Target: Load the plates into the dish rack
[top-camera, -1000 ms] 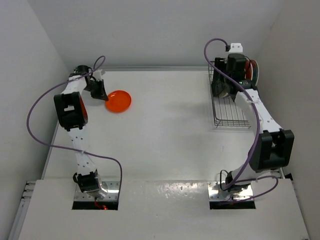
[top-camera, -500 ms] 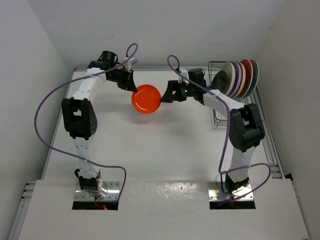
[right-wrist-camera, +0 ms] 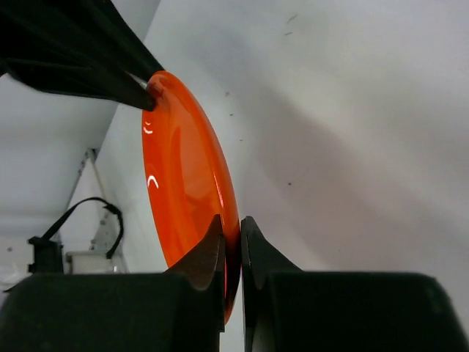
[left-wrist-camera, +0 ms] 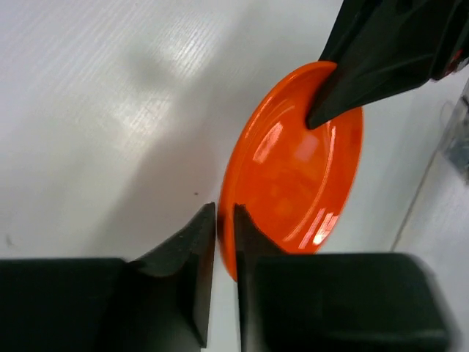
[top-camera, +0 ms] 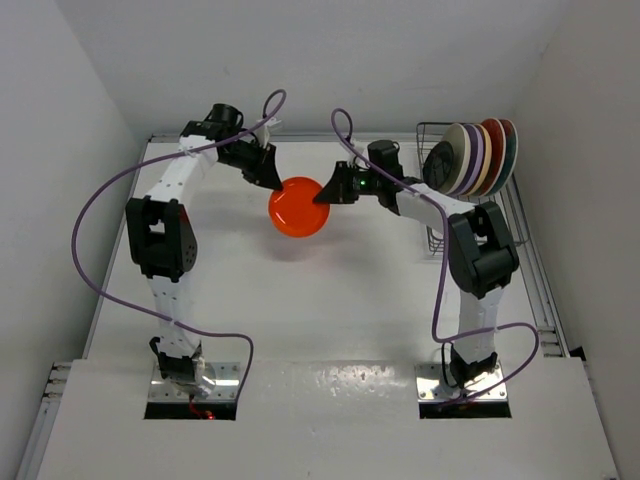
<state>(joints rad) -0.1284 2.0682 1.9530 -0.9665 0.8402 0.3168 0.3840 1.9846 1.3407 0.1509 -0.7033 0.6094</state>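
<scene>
A: Orange plate (top-camera: 297, 207), position?
B: Raised on edge over the table (top-camera: 300, 300), mid-rear. Left claw (top-camera: 277, 183) just opening around one rim, right claw (top-camera: 322, 196) clamped on the opposite rim.
A: Dish rack (top-camera: 432, 130)?
B: Far right corner, with other plates (top-camera: 478, 155) standing upright inside.

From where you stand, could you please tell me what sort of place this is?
Probably a robotics lab test cell, not a kitchen: a white table boxed in by plain white wall panels, two cabled robot arms bolted at its near edge, and a dark grey wire dish rack.
</scene>
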